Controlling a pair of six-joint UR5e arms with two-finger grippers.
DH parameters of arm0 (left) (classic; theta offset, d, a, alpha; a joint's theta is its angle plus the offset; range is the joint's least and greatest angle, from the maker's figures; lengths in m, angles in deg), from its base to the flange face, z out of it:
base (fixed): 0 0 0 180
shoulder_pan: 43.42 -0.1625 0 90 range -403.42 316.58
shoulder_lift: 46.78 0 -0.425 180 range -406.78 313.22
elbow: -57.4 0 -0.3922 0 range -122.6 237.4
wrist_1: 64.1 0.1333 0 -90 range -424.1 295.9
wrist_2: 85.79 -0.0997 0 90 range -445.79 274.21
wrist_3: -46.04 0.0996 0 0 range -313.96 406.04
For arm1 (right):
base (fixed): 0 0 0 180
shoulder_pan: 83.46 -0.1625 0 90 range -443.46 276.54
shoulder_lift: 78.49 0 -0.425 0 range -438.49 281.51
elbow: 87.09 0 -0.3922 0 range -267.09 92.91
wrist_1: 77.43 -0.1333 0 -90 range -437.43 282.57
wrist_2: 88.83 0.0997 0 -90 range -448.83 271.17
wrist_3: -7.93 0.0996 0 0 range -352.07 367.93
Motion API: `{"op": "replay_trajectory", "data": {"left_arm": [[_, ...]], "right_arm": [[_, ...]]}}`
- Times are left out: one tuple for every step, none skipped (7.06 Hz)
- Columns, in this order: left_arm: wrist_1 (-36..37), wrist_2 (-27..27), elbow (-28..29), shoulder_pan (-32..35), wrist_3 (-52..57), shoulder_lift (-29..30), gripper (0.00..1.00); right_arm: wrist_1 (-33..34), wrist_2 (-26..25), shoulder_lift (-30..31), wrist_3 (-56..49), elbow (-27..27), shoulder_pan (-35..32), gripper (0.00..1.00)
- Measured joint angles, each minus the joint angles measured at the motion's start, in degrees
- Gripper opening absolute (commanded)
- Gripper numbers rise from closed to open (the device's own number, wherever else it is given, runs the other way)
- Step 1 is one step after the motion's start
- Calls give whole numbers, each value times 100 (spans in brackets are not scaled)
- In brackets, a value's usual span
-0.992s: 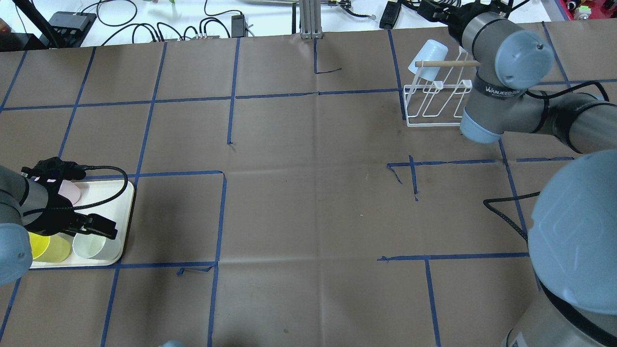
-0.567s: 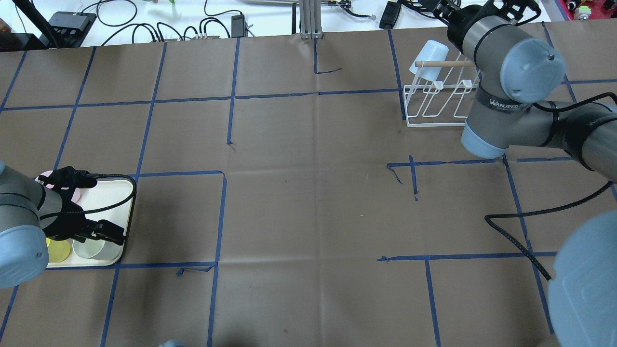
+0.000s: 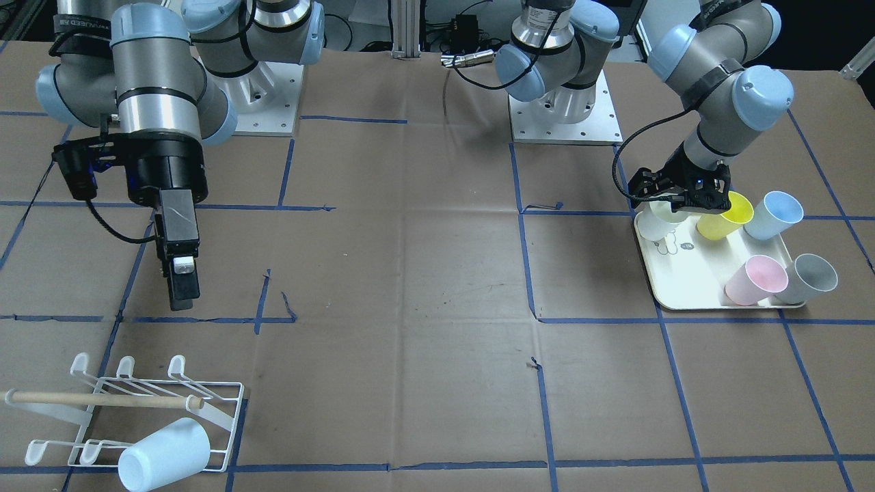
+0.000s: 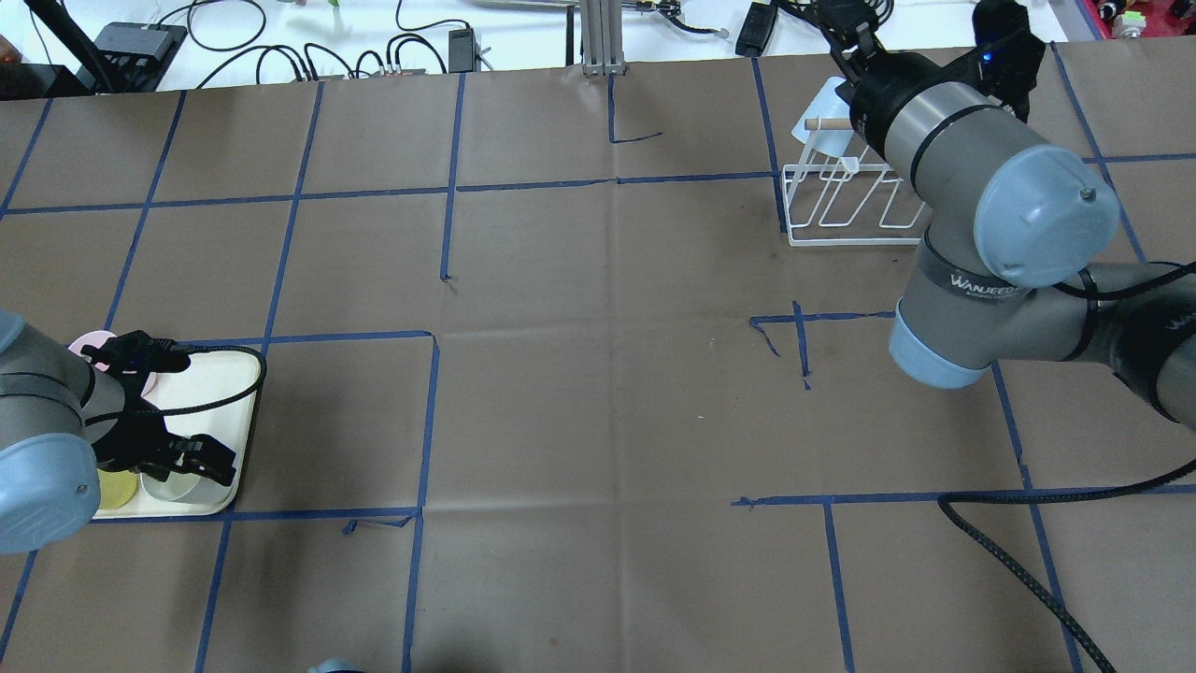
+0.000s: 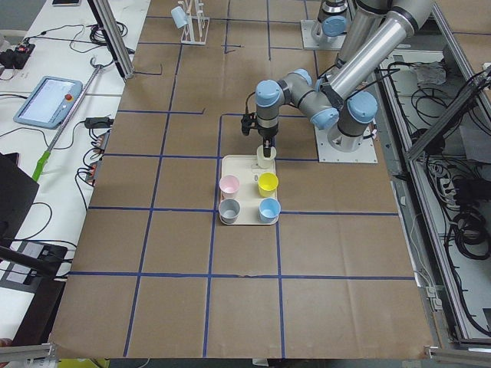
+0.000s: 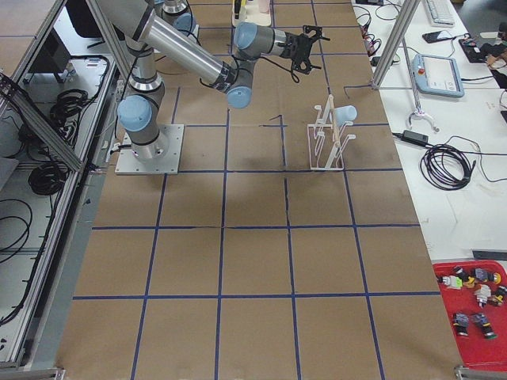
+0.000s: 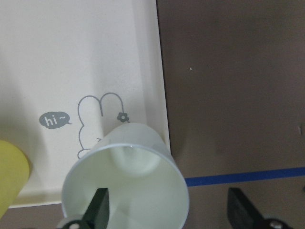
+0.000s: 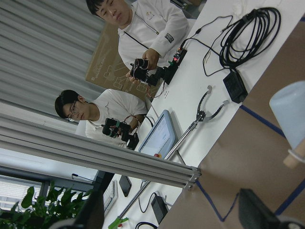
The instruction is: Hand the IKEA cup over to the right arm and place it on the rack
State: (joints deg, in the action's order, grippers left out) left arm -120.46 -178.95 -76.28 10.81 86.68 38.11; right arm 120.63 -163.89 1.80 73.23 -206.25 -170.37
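- Five cups stand on the cream tray [image 3: 690, 273], and the nearest to the robot, the pale cup [image 7: 126, 181], sits upright in the tray's corner, just inside two of its edges.
- The left gripper [image 7: 171, 210] is spread over that cup. One of its fingers [image 7: 101, 210] is down inside the mouth and the other is outside the wall on the table side. There is a gap between the wall and the outer finger, so nothing is pinched.
- The yellow cup [image 3: 723, 217] stands just beside the gripper. The light-blue cup [image 3: 774, 213], pink cup [image 3: 752, 279] and grey cup [image 3: 811, 278] fill the rest of the tray, apart from the pale one.
- Past the tray edge the table [image 4: 598, 393] is a wide stretch of brown paper with blue tape lines, running across to the rack.
- The right arm [image 4: 972, 150] reaches over the far right part of the table. The right gripper [image 3: 183, 287] is raised and points toward the far edge, with its fingers [image 8: 93, 212] wide apart and holding nothing.
- The rack [image 3: 205, 385] stands close to the table's far edge, apart from the gripper, with its dowel [image 3: 102, 400] lying across it.
- A blue cup [image 3: 164, 454] hangs tilted on an end prong of the rack.
- Beyond the far edge, at a white bench, one person [image 8: 152, 33] and another person [image 8: 109, 119] hold small devices.
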Motion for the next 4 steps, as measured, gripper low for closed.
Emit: {"op": "replay_trajectory", "data": {"left_arm": [[-12,-6,8,0,-43,3,0],[-24,-8,13,0,-78,5,0],[-37,-9,23,0,-93,0,0],[-48,-10,58,1,-107,-26,0]], "right_arm": [[8,-1,54,756,-63,-160,100],[-26,-28,59,1218,-88,-282,100],[-108,-72,52,1414,-113,-344,100],[-156,-94,52,1481,-140,-367,100]]}}
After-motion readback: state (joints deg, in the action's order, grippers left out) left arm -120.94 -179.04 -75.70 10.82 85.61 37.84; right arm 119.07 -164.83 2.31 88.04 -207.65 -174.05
